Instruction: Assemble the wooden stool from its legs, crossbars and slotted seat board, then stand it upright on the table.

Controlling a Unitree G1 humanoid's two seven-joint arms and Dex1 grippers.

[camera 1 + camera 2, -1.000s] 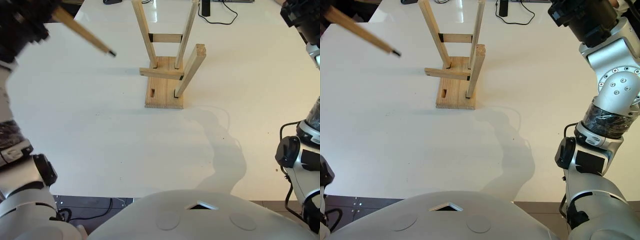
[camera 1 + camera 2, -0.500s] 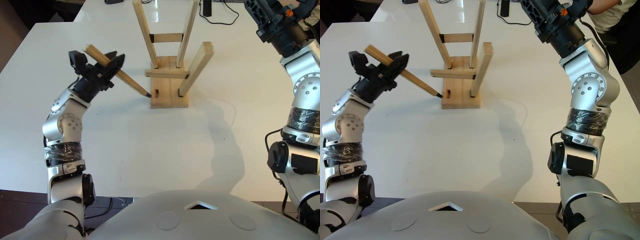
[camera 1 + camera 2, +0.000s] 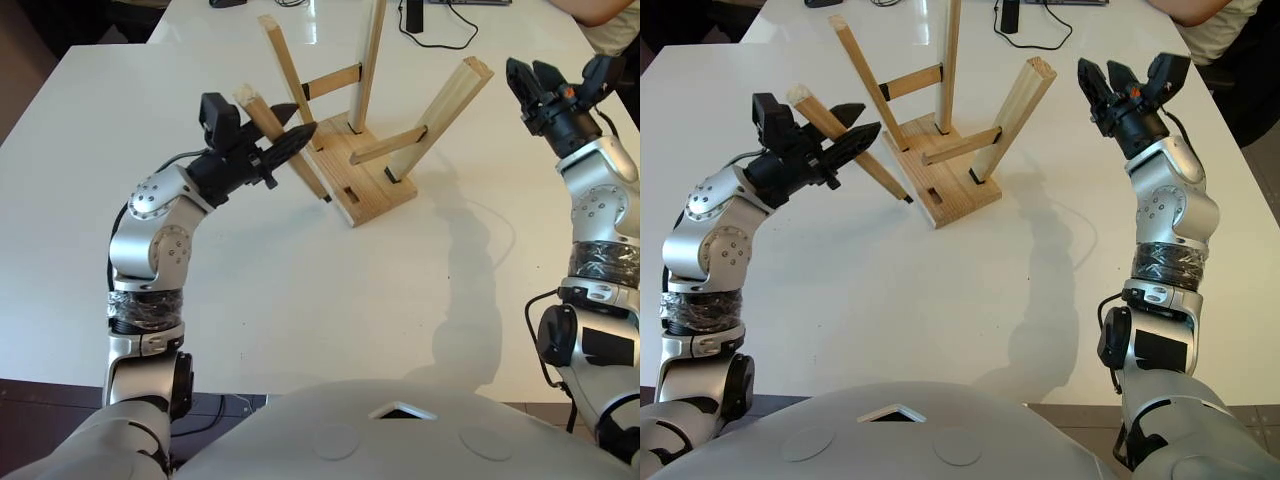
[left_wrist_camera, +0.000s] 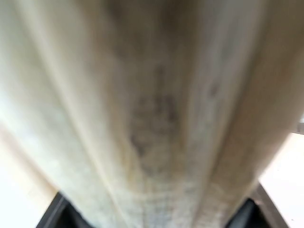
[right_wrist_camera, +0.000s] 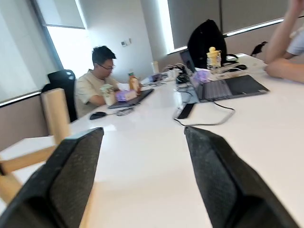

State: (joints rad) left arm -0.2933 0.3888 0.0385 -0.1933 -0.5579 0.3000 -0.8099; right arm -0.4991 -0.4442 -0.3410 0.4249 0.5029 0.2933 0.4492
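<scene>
The partly built stool stands upside down on the white table, its slotted seat board point(image 3: 372, 197) flat on the surface. Three legs rise from it, joined by crossbars point(image 3: 331, 81); the right leg point(image 3: 444, 114) leans outward. My left gripper point(image 3: 290, 128) is shut on a loose wooden leg point(image 3: 300, 160), seen close up as pale wood point(image 4: 152, 118). That leg's dark lower tip sits at the board's near left corner. My right gripper point(image 3: 560, 66) hangs open and empty to the right of the stool, its dark fingers point(image 5: 71, 180) spread apart.
A black device with a cable point(image 3: 412, 15) and a mouse point(image 3: 225, 3) lie at the table's far edge. The table's left edge point(image 3: 60, 75) runs diagonally. White tabletop point(image 3: 330, 300) stretches in front of the stool.
My left arm swung the loose leg right and down until its tip met the seat board. The stool turned and its legs now lean. My right gripper dropped to beside the stool.
</scene>
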